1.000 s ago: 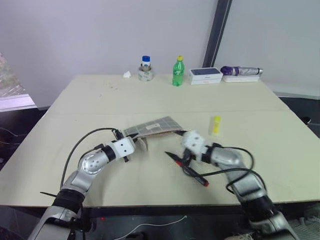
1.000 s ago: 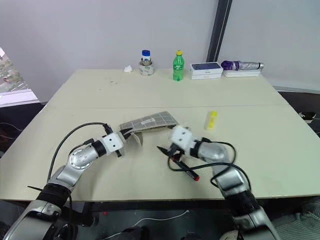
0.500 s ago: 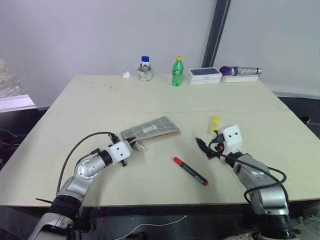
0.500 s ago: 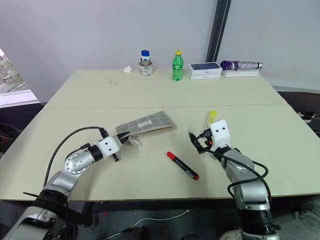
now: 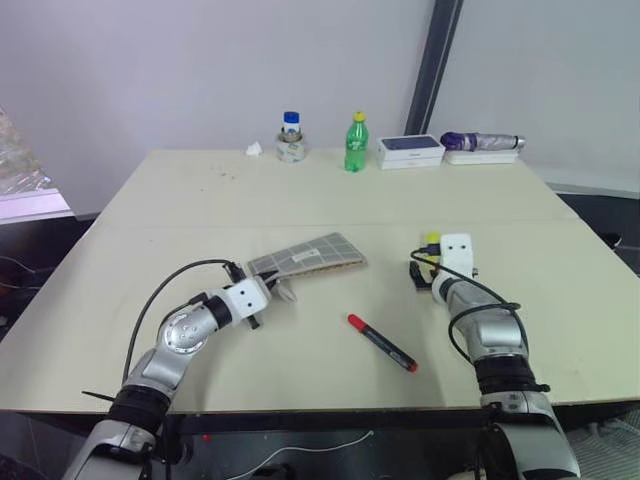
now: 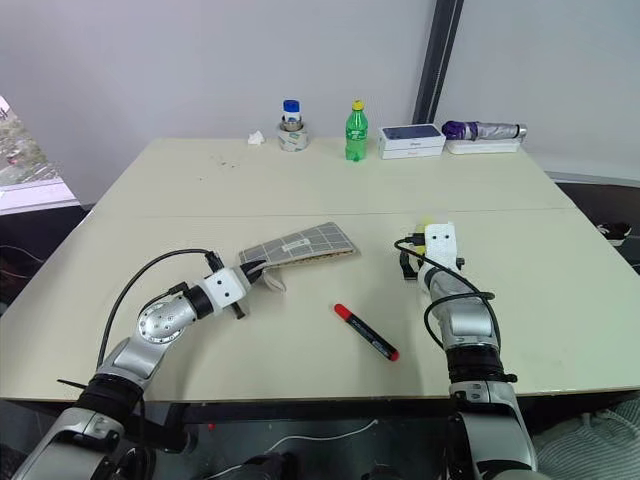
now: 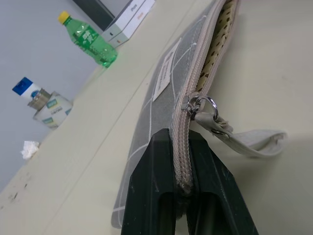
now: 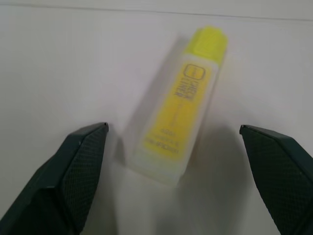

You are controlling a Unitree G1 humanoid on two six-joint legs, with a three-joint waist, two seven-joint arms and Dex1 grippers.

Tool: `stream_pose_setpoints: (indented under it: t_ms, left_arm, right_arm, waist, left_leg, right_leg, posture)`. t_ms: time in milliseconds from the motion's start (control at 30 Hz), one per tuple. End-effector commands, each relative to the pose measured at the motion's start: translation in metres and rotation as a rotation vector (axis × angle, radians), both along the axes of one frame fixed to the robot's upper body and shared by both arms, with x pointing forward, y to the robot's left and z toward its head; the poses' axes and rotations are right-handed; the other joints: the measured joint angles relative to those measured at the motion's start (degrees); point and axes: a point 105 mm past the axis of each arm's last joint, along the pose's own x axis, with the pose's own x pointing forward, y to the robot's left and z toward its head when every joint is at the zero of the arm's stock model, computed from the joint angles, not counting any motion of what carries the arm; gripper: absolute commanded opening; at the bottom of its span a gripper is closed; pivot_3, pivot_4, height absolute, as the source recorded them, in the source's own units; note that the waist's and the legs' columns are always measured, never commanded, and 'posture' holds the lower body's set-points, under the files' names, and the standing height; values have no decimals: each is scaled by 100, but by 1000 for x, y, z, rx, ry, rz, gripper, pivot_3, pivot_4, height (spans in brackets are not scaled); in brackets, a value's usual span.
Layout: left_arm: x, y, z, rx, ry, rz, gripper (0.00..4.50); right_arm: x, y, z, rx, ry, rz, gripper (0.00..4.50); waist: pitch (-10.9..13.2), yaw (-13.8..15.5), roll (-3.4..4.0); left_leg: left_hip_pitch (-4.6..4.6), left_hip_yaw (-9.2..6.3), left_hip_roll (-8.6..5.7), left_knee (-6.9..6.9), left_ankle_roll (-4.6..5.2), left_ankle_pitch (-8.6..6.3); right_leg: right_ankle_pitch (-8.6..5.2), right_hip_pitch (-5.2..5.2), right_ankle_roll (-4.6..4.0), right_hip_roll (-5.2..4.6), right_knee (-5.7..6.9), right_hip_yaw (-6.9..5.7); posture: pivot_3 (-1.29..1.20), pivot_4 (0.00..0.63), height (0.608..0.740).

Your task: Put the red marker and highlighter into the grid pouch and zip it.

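1. Pinching the grid pouch (image 5: 306, 256) at its zipper end with the left gripper (image 7: 180, 161): fingers pressed fully together on the zip tape, probably to hold the mouth up and steady for loading.
2. Lying part unzipped, the pouch shows its lining past the zipper pull (image 7: 201, 105), whose pale tab (image 7: 249, 140) trails onto the table; opening turned toward the right arm, likely for an easy feed from that side.
3. Hovering over the highlighter (image 8: 182, 107) with the right gripper (image 8: 176, 161): fingers spread wide, one on each side of the yellow barrel, holding nothing and not yet touching it. Looks lined up for a pinch across the body.
4. Lying flat on the table just ahead of the right gripper, well to the right of the pouch, cap pointing away.
5. Resting on bare tabletop between the two arms, near the front edge, the red marker (image 5: 381, 342): loose, untouched, red cap toward the pouch.
6. Hard to tell from the head views how wide the pouch mouth gapes.
7. Working on a pale beige table (image 5: 200, 200) before a plain grey wall. Along the far edge: a green soda bottle (image 5: 356, 143), a small blue-capped jar (image 5: 290, 138), a white box (image 5: 410, 151) and a folded purple umbrella (image 5: 483, 142).
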Motion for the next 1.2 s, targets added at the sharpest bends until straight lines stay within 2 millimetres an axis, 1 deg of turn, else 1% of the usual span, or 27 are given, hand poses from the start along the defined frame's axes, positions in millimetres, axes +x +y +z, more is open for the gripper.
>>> stream_pose_setpoints:
  t_ms: [33,167,200,233,300,333,367,400,433,467,500,567,600,633,700,767,800,867,967,1033,1167,1200]
  left_arm:
    - [-1,-3,15,-10,-56,-8,0]
    - [-2,-2,13,-2,-53,-6,0]
    - [-2,-2,13,-2,-53,-5,0]
    - [-2,-2,13,-1,-52,-6,0]
    - [-2,-3,13,-1,-52,-6,0]
    - [-2,-4,13,-2,-51,-8,0]
    - [-1,-4,13,-11,-47,-10,0]
    - [-1,-5,13,-17,-44,-11,0]
    - [-1,-5,13,-18,-43,-12,0]
    - [-1,-6,13,-14,-44,-17,0]
    - [-1,-6,14,-10,-47,-20,0]
    - [1,-7,15,-8,-52,-24,0]
    - [1,-8,15,-8,-53,-25,0]
    - [1,-8,15,-11,-55,-23,0]
    - [1,-8,15,-16,-57,-22,0]
    - [1,-8,14,-20,-57,-22,0]
    - [2,-9,14,-21,-56,-23,0]
    - [2,-10,14,-23,-56,-26,0]
    - [2,-13,13,-22,-58,-35,0]
    - [1,-16,13,-23,-58,-45,0]
    - [-1,-20,10,-17,-58,-59,0]
    - [-1,-20,11,-19,-59,-59,0]
  right_arm:
    - [3,2,1,38,3,-11,3607]
    - [4,1,7,55,-22,-19,1554]
    - [4,0,8,57,-24,-23,1103]
    - [3,-3,12,58,-42,-31,838]
    - [4,-8,28,49,-117,-26,865]
    - [4,-5,45,8,-194,34,865]
    - [2,2,66,-61,-288,130,865]
    - [-2,13,81,-116,-358,249,865]
    - [-8,25,89,-152,-402,370,865]
    - [-18,36,91,-134,-408,493,865]
    - [-35,48,92,-153,-420,663,865]
    - [-67,59,88,-149,-402,894,865]
    - [-78,61,86,-143,-391,956,865]
    - [-88,62,79,-190,-362,1013,865]
    - [-105,63,66,-252,-302,1103,865]
    - [-115,64,56,-271,-256,1152,865]
    - [-116,63,49,-304,-230,1158,865]
    - [-113,62,40,-352,-209,1144,865]
    - [-99,63,38,-338,-228,1066,865]
    - [-87,58,29,-381,-182,1003,865]
    - [-79,63,30,-378,-184,995,865]
    - [-77,63,29,-406,-188,995,865]
  waist:
    - [0,-6,0]
    - [0,10,0]
    - [0,8,0]
    - [0,8,0]
    - [0,9,1]
    - [0,10,1]
    - [2,14,4]
    - [4,20,8]
    - [6,16,11]
    - [6,3,11]
    - [6,1,10]
    - [3,6,6]
    - [3,18,5]
    - [4,14,5]
    - [4,25,4]
    - [5,22,4]
    - [5,21,4]
    - [5,10,4]
    - [5,16,3]
    - [5,19,3]
    - [5,45,2]
    - [5,42,3]
  left_leg:
    - [0,0,1,0,0,0]
    - [0,0,1,1,0,0]
    - [0,0,1,1,0,0]
    - [0,0,1,1,0,0]
    - [0,0,1,0,0,0]
    - [-1,0,1,0,0,0]
    - [-2,0,0,0,0,0]
    - [-3,1,-1,0,1,0]
    - [-6,2,-3,1,1,-1]
    - [-7,3,-5,1,2,-1]
    - [-6,4,-4,1,3,-2]
    - [-3,2,2,1,3,-2]
    - [-3,0,3,1,3,-2]
    - [-3,0,4,2,3,-2]
    - [-3,1,2,6,4,-3]
    - [-3,1,2,11,7,-4]
    - [-2,0,3,11,7,-4]
    - [0,-2,4,11,6,-4]
    - [0,-2,4,8,5,-4]
    - [0,-1,2,10,4,-3]
    - [-1,-1,0,12,4,-3]
    - [-1,-1,0,13,4,-3]
  right_leg:
    - [0,0,0,0,0,0]
    - [0,0,0,-1,0,0]
    - [0,0,0,-1,0,0]
    - [0,0,0,-1,0,0]
    - [0,0,0,0,0,0]
    - [0,-1,0,0,0,1]
    - [0,-2,0,-1,0,1]
    - [0,-3,0,-2,-1,2]
    - [0,-6,0,-3,-2,2]
    - [0,-7,0,-3,-2,3]
    - [0,-7,1,-1,-2,3]
    - [-1,-2,1,5,-5,0]
    - [-1,3,1,8,-10,-3]
    - [-1,7,1,7,-14,-4]
    - [0,9,1,1,-13,-4]
    - [0,10,1,-1,-12,-3]
    - [0,10,1,-1,-11,-3]
    - [0,10,1,1,-8,-3]
    - [0,8,1,2,-9,-3]
    - [0,9,1,0,-10,-3]
    - [0,10,1,-1,-10,-4]
    - [0,10,1,-1,-10,-3]
  posture:
    - [0,150,740]
    - [0,150,740]
    - [0,150,740]
    - [0,150,740]
    - [0,150,740]
    - [0,150,740]
    - [0,150,740]
    - [0,150,740]
    - [0,150,740]
    - [0,150,740]
    - [0,150,740]
    - [0,150,740]
    - [0,150,740]
    - [0,150,740]
    - [0,150,740]
    - [0,150,740]
    - [0,150,740]
    - [0,150,740]
    - [0,150,740]
    - [0,150,740]
    - [0,150,740]
    - [0,150,740]
